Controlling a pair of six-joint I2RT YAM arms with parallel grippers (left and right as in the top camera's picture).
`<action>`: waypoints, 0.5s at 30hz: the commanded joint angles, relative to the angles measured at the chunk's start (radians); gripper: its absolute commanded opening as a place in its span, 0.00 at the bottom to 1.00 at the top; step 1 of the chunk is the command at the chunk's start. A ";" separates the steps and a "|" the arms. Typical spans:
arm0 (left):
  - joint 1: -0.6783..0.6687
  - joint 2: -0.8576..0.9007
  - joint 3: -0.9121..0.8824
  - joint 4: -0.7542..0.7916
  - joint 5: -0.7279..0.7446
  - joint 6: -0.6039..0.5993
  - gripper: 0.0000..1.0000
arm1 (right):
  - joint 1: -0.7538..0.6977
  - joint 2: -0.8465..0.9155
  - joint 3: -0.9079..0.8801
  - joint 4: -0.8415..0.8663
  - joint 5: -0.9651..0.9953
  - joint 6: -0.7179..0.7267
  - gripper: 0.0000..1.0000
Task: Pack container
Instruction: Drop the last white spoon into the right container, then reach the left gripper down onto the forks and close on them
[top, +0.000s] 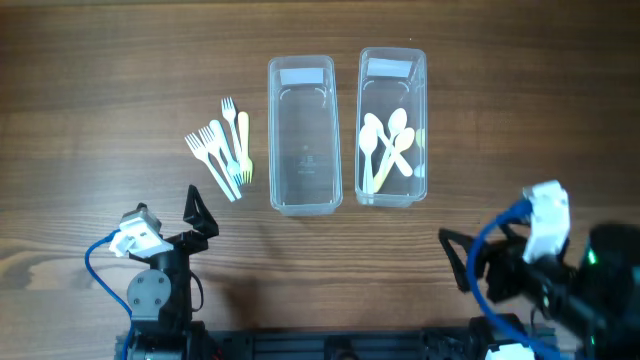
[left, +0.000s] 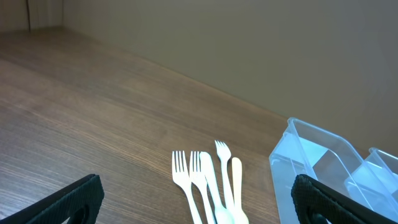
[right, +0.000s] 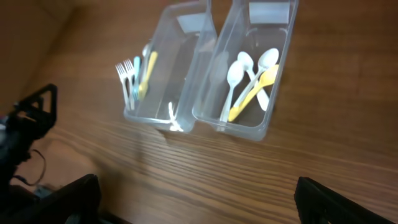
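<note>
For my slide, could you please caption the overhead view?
Forks lie on the table beside an empty container; spoons sit in the second container.

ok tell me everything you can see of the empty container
The empty container is a clear plastic rectangular tub with rounded corners and a pale patch at its far end. It stands upright and open on the wooden table, nothing inside. Forks lie just left of it, apart; the spoon tub sits close on its right, contact unclear.
</note>
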 joint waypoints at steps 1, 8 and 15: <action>0.010 -0.002 -0.008 0.003 0.005 0.013 1.00 | 0.003 -0.060 -0.008 0.002 0.017 0.075 1.00; 0.010 -0.002 -0.008 0.003 0.005 0.013 1.00 | 0.003 -0.061 -0.008 0.000 0.017 0.075 1.00; 0.009 -0.002 -0.008 0.015 0.456 -0.257 1.00 | 0.003 -0.061 -0.008 0.000 0.017 0.074 1.00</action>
